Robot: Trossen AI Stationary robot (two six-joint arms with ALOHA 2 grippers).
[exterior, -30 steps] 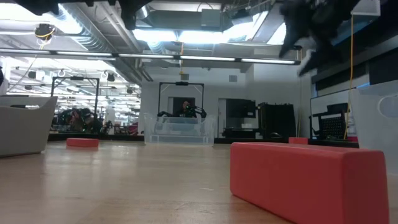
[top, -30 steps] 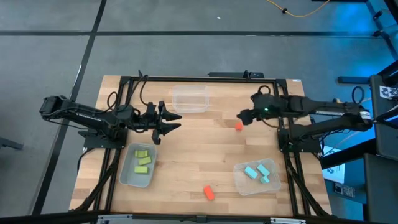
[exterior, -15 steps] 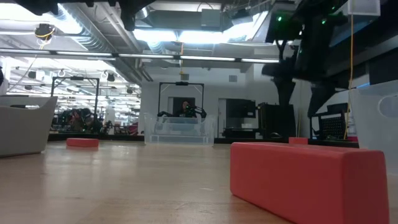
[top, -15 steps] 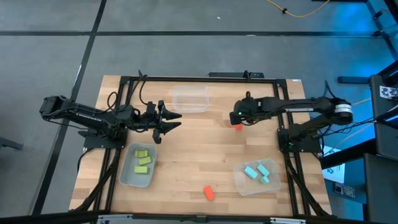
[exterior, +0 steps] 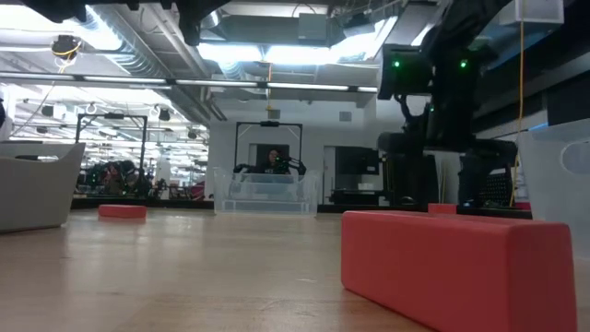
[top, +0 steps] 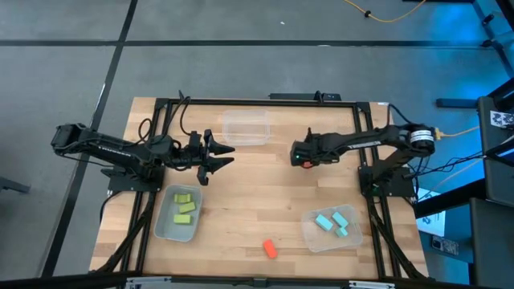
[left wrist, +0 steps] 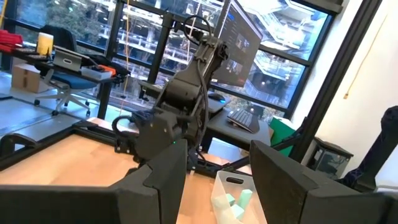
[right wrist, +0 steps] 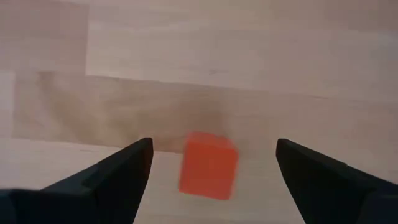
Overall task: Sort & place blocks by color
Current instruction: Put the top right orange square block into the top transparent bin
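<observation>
My right hand [top: 299, 157] hangs low over the counter [top: 257, 201], in its right half toward the far edge, fingers [right wrist: 112, 171] spread wide with an orange block [right wrist: 208, 165] lying between them on the wood, untouched by either finger. From overhead only a sliver of that block [top: 306, 164] shows at the hand's near side. My left hand [top: 223, 156] waits over the left half of the counter, also toward the far edge, jaws apart and holding nothing. A second orange block [top: 271, 249] lies alone near the front edge, about midway along it; in the level view it [exterior: 456, 263] fills the foreground. A third orange block [exterior: 122, 211] shows only in that level view, far back on the counter. An empty clear bin [top: 244, 128] sits at the far edge between my two hands. Three green blocks [top: 185, 206] lie in the bin [top: 165, 227] at the front left corner, and three blue blocks [top: 333, 221] lie in the bin [top: 309, 233] at the front right corner.
</observation>
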